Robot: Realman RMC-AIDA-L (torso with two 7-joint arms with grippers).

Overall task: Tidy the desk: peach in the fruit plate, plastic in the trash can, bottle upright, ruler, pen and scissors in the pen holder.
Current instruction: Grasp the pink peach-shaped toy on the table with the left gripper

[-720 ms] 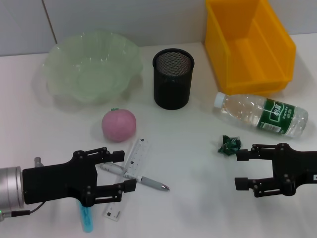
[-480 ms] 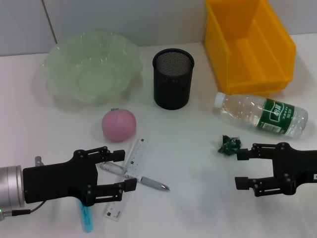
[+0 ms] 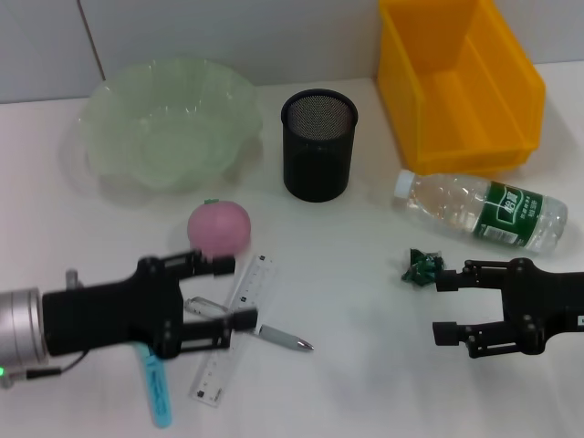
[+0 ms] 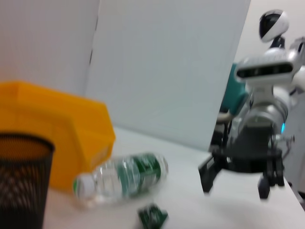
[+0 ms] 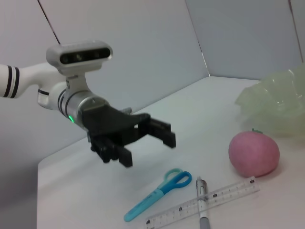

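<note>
The pink peach (image 3: 219, 228) lies in front of the pale green fruit plate (image 3: 169, 123). My left gripper (image 3: 239, 292) hangs open just in front of the peach, over the clear ruler (image 3: 212, 379) and the pen (image 3: 285, 339). The blue scissors (image 3: 157, 388) lie under its wrist. A crumpled green plastic (image 3: 422, 267) rests just beyond my open right gripper (image 3: 442, 310). Behind the plastic, the bottle (image 3: 484, 212) lies on its side. At the back stand the black mesh pen holder (image 3: 318, 144) and the yellow trash can (image 3: 461, 82). The right wrist view shows the left gripper (image 5: 147, 148) open above the scissors (image 5: 159, 191).
A white wall runs along the table's far edge behind the plate and the bin. In the left wrist view the bottle (image 4: 124, 176) lies between the yellow bin (image 4: 62, 129) and the right gripper (image 4: 236, 183).
My left gripper has shifted forward and slightly right towards the peach, uncovering more of the scissors and ruler. The right arm has not moved.
</note>
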